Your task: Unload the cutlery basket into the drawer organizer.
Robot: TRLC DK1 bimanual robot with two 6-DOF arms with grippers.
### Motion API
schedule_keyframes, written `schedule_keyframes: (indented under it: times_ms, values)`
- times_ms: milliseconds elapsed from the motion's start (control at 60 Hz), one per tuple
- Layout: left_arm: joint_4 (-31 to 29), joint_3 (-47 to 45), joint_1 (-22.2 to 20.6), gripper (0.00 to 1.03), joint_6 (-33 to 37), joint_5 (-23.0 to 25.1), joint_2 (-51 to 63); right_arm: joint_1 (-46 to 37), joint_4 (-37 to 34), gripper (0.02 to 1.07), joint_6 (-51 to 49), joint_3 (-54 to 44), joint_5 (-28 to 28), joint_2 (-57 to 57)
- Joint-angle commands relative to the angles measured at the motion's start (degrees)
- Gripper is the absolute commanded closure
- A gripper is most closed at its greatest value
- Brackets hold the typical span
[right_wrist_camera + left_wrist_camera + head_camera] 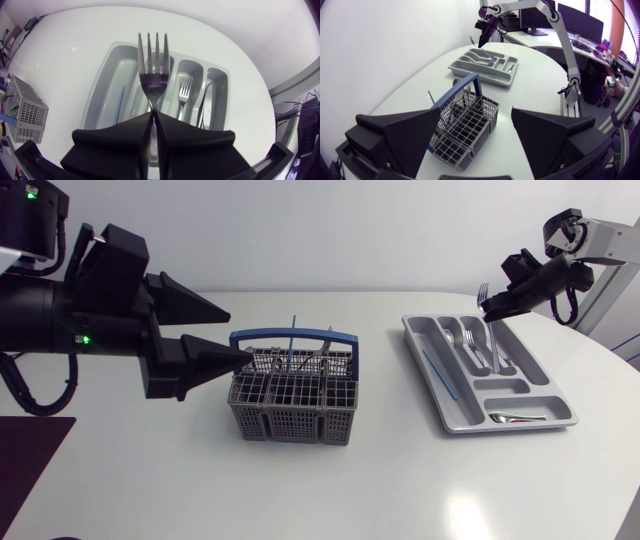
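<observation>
Over on the right, the right gripper (152,116) is clamped on a fork (154,75): both fingers press its handle just below the neck from two sides, and the head and tines stick out ahead of the fingertips. It hangs above the far end of the organizer (510,427), which lies on the table's right side. From the wrist view the fork lines up with a long slot in the middle of the organizer. A thin blue stick (120,105) lies in the slot to one side of it, and a second fork (185,92) and a knife (204,107) lie in the slots to the other side. A spoon (515,417) lies in the cross slot at the near end. The basket (290,415) stands near the table's middle, left of the organizer and well apart from it, its blue handle (295,336) raised, with cutlery (300,362) standing inside. The left gripper (240,335) hovers at the basket's left end with its fingers wide apart and holding nothing; from its wrist view the basket sits ahead of and below the gap.
</observation>
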Motion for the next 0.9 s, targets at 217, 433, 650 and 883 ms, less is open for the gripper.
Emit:
schedule_keyframes:
  times_ms: [217, 433, 650, 883]
  values:
    - [0.23, -1.29, -0.59, 0.06, -1.38, -0.01, -0.9, -1.52, -4.01, 1.02, 3.6, 10.59, 1.51, 6.88]
    - [0.23, -1.47, -0.77, 0.06, -1.47, -0.01, -1.07, -1.52, -4.8, 1.02, 4.22, 11.12, 3.89, 8.9]
    - [0.23, -1.73, -1.03, 0.06, -1.82, -0.01, -1.34, -1.34, -5.42, 1.02, 5.36, 12.53, 4.77, 11.45]
    - [-0.03, -1.91, -1.12, 0.06, -1.91, -0.01, -1.86, -1.43, -7.0, 1.02, 6.68, 15.78, 5.73, 15.49]
